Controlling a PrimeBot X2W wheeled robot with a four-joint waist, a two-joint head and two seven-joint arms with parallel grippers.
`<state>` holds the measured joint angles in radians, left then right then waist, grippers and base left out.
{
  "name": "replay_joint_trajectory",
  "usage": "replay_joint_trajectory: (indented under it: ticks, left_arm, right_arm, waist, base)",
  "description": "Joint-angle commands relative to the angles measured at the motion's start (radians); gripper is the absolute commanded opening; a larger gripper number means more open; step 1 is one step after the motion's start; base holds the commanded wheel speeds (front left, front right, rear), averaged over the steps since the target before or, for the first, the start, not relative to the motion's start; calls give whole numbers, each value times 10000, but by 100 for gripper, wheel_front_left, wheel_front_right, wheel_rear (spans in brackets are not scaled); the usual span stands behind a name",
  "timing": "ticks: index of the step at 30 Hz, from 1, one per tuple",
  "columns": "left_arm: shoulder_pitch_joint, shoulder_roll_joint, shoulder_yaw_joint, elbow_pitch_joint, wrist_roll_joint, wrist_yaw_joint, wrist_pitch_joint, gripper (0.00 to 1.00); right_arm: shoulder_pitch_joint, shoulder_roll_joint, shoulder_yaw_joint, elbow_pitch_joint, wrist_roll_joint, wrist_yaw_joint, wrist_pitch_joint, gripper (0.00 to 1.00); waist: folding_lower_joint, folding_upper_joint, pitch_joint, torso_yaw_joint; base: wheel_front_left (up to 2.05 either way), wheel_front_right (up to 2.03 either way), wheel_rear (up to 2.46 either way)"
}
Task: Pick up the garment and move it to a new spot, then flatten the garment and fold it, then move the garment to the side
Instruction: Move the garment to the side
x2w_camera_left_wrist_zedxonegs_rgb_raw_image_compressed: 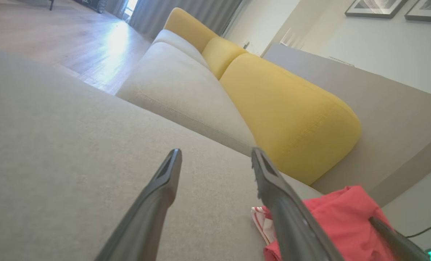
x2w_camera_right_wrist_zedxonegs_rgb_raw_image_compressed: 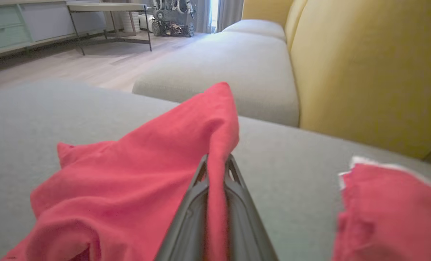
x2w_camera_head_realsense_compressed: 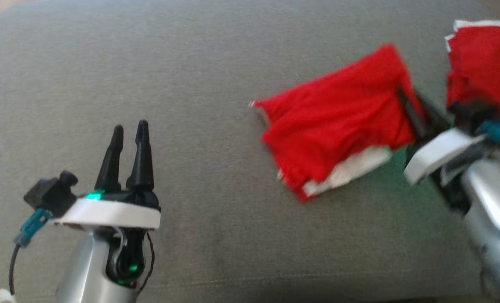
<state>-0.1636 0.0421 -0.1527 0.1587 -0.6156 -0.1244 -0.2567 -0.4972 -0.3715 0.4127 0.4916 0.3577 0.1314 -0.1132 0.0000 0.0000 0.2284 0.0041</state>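
The garment (x2w_camera_head_realsense_compressed: 338,122) is red with a white lining showing along its near edge. It lies folded and rumpled on the grey cushion (x2w_camera_head_realsense_compressed: 191,75), right of centre. My right gripper (x2w_camera_head_realsense_compressed: 409,111) is at the garment's right edge. In the right wrist view the gripper (x2w_camera_right_wrist_zedxonegs_rgb_raw_image_compressed: 217,159) is shut on a raised fold of the red fabric (x2w_camera_right_wrist_zedxonegs_rgb_raw_image_compressed: 146,170), which is pinched between the fingers. At the lower left my left gripper (x2w_camera_head_realsense_compressed: 130,127) stands open over bare cushion, well clear of the garment. The left wrist view shows its fingers (x2w_camera_left_wrist_zedxonegs_rgb_raw_image_compressed: 216,154) spread, with the garment (x2w_camera_left_wrist_zedxonegs_rgb_raw_image_compressed: 342,214) at the lower right.
A second red cloth with white edging (x2w_camera_head_realsense_compressed: 481,63) lies at the far right of the cushion, close to my right arm, and appears as the red cloth (x2w_camera_right_wrist_zedxonegs_rgb_raw_image_compressed: 385,210) in the right wrist view. Yellow back cushions (x2w_camera_left_wrist_zedxonegs_rgb_raw_image_compressed: 291,116) and a pale sofa seat (x2w_camera_right_wrist_zedxonegs_rgb_raw_image_compressed: 229,65) lie beyond.
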Motion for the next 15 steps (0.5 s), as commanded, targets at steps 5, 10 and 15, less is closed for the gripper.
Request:
replay_joint_trajectory:
  ticks: [5, 10, 15]
  left_arm:
    - [-1136, 81, 66, -442, 521, -57, -51, 100]
    - [-2418, 81, -444, -332, 1076, -61, -51, 100]
    - [-3281, 227, -811, -305, 1251, -62, -51, 100]
  right_arm:
    - [-1546, -1066, 243, -947, 37, -7, 495, 0]
    - [-2790, -2070, -143, -769, 448, -7, 1116, 0]
    - [-3462, -2423, -827, -41, 479, -7, 1262, 0]
  waist:
    - [0, 0, 934, -1010]
    - [0, 0, 1773, -1708]
    - [0, 0, 2534, -2269]
  base:
    - [0, 0, 0]
    - [0, 0, 0]
    - [0, 0, 0]
